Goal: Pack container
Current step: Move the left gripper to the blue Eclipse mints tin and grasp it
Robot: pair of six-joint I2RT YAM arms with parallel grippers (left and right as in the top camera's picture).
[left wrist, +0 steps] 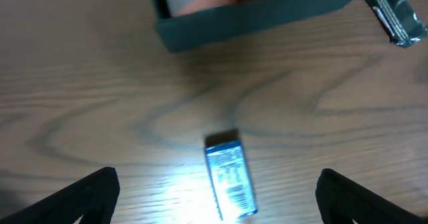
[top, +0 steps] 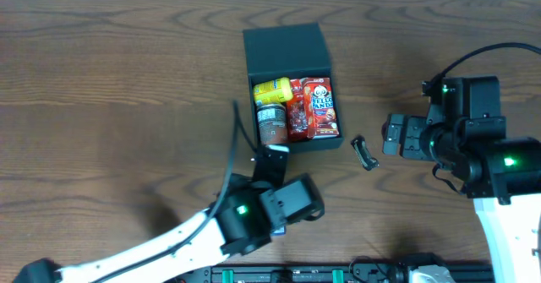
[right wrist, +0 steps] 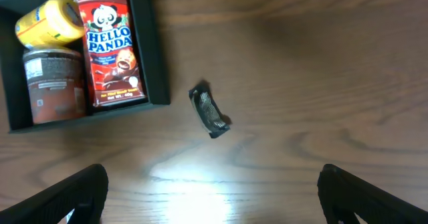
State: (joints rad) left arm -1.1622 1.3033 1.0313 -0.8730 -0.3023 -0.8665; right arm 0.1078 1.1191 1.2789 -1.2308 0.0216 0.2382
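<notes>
Teal-green container (top: 286,51) upper centre of overhead frame, lid open flat behind. Inside, side by side: yellow pack (top: 272,89), brown jar (top: 271,124), Hello Panda box (top: 319,107).

Blue pack (left wrist: 231,180) on table (top: 127,106), lower centre of L wrist frame, between left fingers (left wrist: 87,196); these spread wide, nothing held.

Right fingers (right wrist: 77,196) wide too, empty. Dark wrapper (right wrist: 210,110) near container's lower-right corner.

Judged step: grasp blue pack. Descend straight, yaw slightly to match its tilt, close across narrow width. Free room in container hard to tell.
</notes>
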